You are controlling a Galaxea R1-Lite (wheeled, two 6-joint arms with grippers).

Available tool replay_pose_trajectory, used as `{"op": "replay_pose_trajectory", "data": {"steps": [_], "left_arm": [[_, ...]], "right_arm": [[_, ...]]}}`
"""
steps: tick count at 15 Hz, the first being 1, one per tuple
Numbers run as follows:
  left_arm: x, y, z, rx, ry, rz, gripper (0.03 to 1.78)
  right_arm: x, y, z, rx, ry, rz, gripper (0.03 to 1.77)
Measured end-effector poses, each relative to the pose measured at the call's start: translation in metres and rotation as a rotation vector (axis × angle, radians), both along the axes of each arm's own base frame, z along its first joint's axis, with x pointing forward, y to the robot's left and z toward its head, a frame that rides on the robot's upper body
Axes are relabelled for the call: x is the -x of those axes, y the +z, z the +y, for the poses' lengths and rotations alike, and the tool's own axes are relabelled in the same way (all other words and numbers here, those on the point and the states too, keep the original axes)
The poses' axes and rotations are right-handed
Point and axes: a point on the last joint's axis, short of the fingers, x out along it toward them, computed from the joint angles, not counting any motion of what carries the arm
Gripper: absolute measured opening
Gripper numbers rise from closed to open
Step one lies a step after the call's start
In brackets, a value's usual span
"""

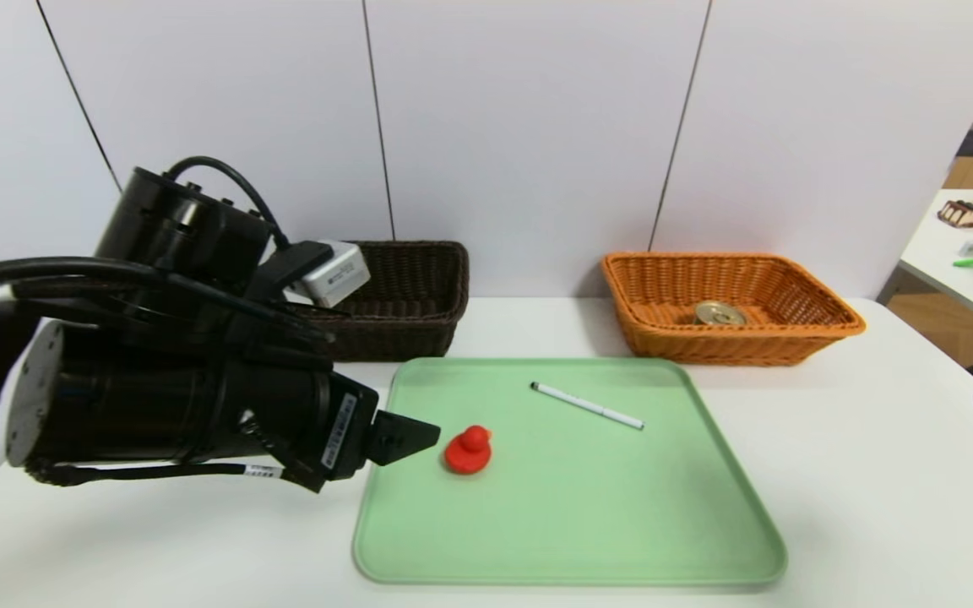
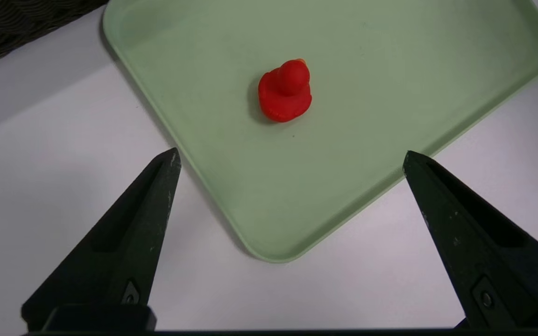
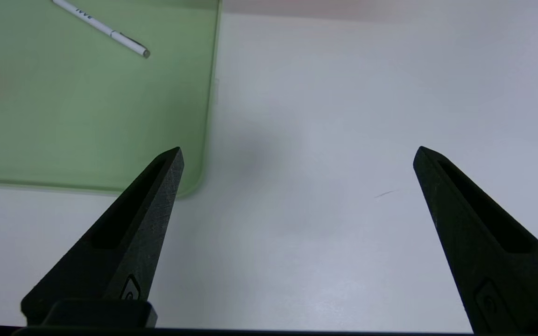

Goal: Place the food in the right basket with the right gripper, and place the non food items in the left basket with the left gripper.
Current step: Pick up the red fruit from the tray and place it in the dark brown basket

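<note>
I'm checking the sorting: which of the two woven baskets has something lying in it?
The orange-tan wicker basket, on the robot's right, holding a round gold-lidded tin can; the other is dark brown.

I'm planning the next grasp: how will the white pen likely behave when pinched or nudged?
The white pen looks slim and straight, so probably stiff and light. Its round-looking barrel may roll if nudged, though the clip could stop it.
</note>
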Motion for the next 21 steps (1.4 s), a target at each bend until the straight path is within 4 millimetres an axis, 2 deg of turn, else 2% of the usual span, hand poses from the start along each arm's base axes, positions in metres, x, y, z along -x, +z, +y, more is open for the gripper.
{"op": "replay_pose_trajectory", "data": {"steps": [4, 7, 10, 21], "left_arm": [[-0.028, -0.019, -0.023, 0.021, -0.014, -0.020, 1.69], [-0.043, -0.041, -0.035, -0.028, -0.028, 0.015, 1.69], [-0.048, -0.054, -0.041, -0.076, -0.057, 0.033, 1.69], [-0.056, -0.078, -0.061, -0.114, -0.116, 0.085, 1.69]], "right_arm": [[-0.002, -0.002, 0.000, 0.008, -0.013, 0.013, 1.69], [-0.004, -0.003, -0.001, 0.008, -0.018, 0.020, 1.69], [-0.007, -0.004, 0.000, 0.009, -0.018, 0.029, 1.69], [-0.012, -0.003, 0.000, 0.014, -0.017, 0.035, 1.70]]}}
